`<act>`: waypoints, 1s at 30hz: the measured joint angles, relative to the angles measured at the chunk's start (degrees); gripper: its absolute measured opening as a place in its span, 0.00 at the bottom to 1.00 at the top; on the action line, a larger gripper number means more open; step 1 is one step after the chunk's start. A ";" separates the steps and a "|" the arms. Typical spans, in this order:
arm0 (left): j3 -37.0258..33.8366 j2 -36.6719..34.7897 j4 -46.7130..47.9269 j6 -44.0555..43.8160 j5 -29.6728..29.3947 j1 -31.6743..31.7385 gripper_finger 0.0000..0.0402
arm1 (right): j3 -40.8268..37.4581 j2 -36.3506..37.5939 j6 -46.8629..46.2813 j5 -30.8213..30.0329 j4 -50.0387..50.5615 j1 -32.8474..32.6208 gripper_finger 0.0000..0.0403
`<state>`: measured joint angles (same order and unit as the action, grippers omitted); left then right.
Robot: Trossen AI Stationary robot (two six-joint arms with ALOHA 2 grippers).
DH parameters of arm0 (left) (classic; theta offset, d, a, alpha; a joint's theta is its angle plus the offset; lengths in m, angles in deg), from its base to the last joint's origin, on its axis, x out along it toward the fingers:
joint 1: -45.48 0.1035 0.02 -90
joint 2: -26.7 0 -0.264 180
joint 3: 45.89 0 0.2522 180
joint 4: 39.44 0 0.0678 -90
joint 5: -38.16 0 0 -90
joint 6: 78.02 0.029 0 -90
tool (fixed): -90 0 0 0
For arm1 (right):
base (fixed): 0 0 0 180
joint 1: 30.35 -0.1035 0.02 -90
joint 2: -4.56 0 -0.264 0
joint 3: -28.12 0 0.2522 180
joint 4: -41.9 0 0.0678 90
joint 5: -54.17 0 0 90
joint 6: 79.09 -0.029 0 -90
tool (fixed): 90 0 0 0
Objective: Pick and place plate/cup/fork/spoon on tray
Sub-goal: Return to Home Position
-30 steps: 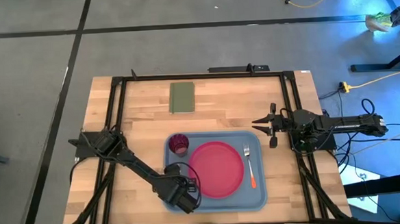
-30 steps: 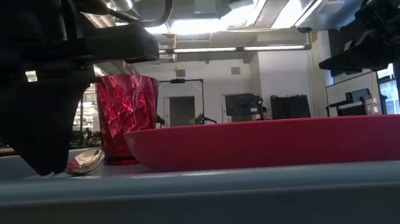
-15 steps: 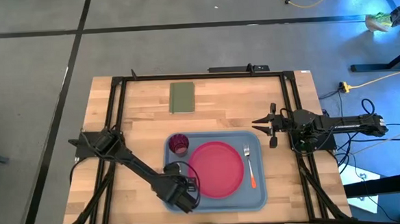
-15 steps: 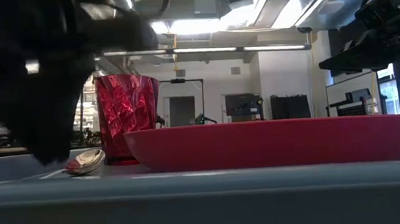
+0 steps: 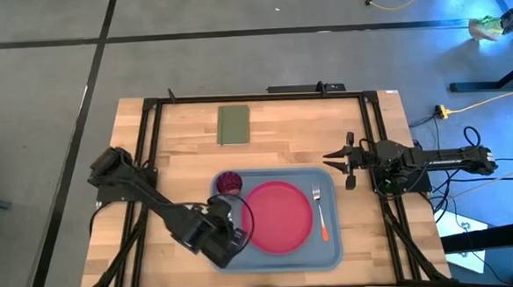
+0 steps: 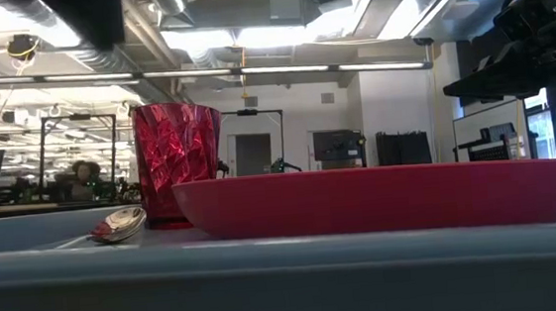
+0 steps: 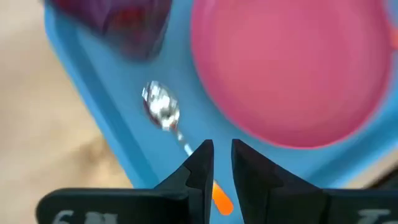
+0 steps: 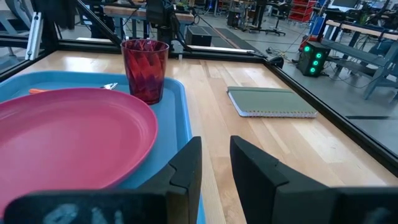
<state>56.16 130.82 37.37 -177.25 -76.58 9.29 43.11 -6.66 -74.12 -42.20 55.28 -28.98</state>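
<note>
In the high view's lower left, the left gripper [image 5: 229, 235] hovers released above the silver-bowled, orange-handled spoon [image 7: 163, 112], which lies on the light-blue rectangular plastic tray [image 5: 280, 260] beside the dark red translucent cup [image 5: 229, 182] and round pink-red plate [image 5: 278, 215]. The orange-handled fork [image 5: 320, 212] lies right of the plate. At mid-right, the right gripper [image 5: 342, 165] waits, fingers parted, empty.

A grey floor [image 5: 43, 93] crossed by dark lines surrounds the wooden table [image 5: 282, 129]; bright ceiling lights [image 6: 249, 37] glow beyond.
</note>
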 joint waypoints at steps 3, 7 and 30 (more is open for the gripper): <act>0.04 -2.90 -1.76 8.75 -1.89 -1.77 0.13 | 0.01 0.00 0.00 -0.01 0.00 0.01 0.22; 0.02 -7.37 -5.10 28.50 -5.59 -5.44 0.13 | 0.00 0.00 0.00 0.00 0.00 0.00 0.22; -47.21 -36.08 -57.88 66.60 -19.51 -13.82 0.13 | 0.01 -0.02 0.00 -0.01 0.00 0.02 0.22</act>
<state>8.95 94.73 -20.51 -110.65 -96.09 -4.53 43.12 -6.68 -74.12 -42.21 55.28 -28.96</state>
